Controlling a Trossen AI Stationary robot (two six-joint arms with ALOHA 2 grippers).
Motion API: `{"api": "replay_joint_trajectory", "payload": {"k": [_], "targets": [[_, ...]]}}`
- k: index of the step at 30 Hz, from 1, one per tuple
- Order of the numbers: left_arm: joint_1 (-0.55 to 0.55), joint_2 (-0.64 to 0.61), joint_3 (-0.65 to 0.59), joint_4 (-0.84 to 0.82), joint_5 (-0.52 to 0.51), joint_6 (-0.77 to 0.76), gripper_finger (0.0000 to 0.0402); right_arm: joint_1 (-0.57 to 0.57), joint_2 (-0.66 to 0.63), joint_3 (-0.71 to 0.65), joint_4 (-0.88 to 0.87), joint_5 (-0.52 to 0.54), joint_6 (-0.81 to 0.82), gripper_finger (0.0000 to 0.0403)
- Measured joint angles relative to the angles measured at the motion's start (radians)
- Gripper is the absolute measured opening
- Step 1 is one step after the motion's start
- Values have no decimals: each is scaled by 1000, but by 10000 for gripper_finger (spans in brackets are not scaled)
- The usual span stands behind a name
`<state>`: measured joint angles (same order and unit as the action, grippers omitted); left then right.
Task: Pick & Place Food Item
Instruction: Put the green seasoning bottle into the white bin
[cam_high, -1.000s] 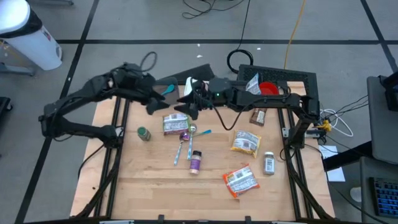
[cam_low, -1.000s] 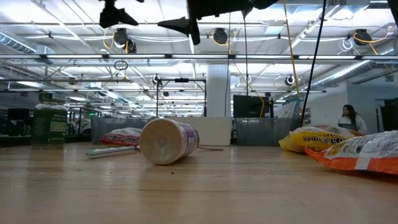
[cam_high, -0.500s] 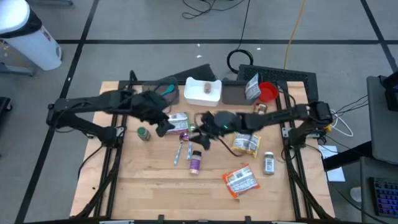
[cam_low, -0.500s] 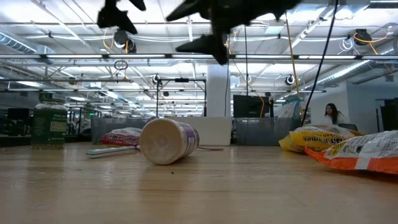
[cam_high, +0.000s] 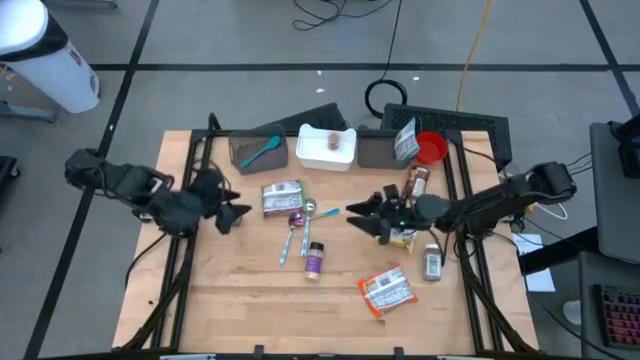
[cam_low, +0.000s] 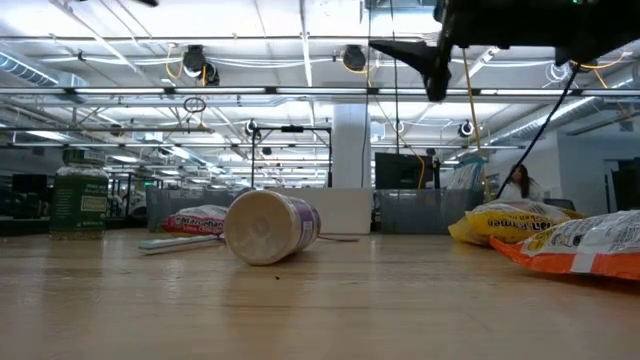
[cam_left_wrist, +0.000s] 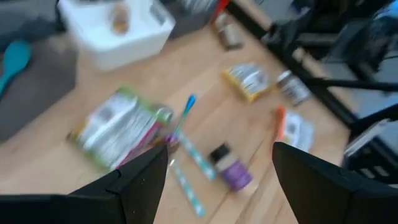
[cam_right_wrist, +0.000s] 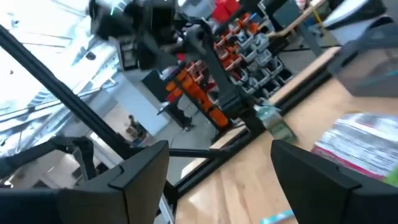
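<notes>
A green-and-pink food packet (cam_high: 281, 197) lies flat at the table's middle, with two spoons (cam_high: 297, 225) and a purple jar (cam_high: 314, 262) on its side nearby. A yellow bag (cam_high: 402, 236) and an orange bag (cam_high: 386, 291) lie to the right. My left gripper (cam_high: 236, 216) hangs open above the table's left part, left of the packet (cam_left_wrist: 121, 127). Above the table beside the yellow bag, my right gripper (cam_high: 355, 216) is open too and points toward the spoons. Neither holds anything.
A white bin (cam_high: 327, 147), two grey bins (cam_high: 258, 150) and a red cup (cam_high: 430, 147) line the far edge. A brown bottle (cam_high: 416, 183) and a spice jar (cam_high: 432, 262) lie at the right. A green jar (cam_low: 79, 200) stands at the left.
Both grippers have drawn away from the far middle of the table. The left one swung toward the left edge and a little nearer. The right one went toward the right and near edges and sank. Both stayed open, and the things on the table kept still.
</notes>
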<state>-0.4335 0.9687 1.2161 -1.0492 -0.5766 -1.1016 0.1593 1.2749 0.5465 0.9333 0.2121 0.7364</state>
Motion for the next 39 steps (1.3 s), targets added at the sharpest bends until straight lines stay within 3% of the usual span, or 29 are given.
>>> {"api": "replay_joint_trajectory", "payload": {"k": [12,18,24,31,39], "targets": [[-267,23,-247,-237,-130,-624,296,-11,-73,-47,-2,101,-23,274],[-287,74,-323,-317,-123,-727,296,-48,-73,-47,-3,101,-16,272],[-289,171,-383,-392,-35,-803,296,-96,-73,-47,-3,100,-15,270],[-338,285,-401,-383,-34,-926,296,-160,-73,-47,-3,99,62,269],[-454,413,-402,-355,28,-1149,296,-180,-72,-47,-4,99,36,269]]}}
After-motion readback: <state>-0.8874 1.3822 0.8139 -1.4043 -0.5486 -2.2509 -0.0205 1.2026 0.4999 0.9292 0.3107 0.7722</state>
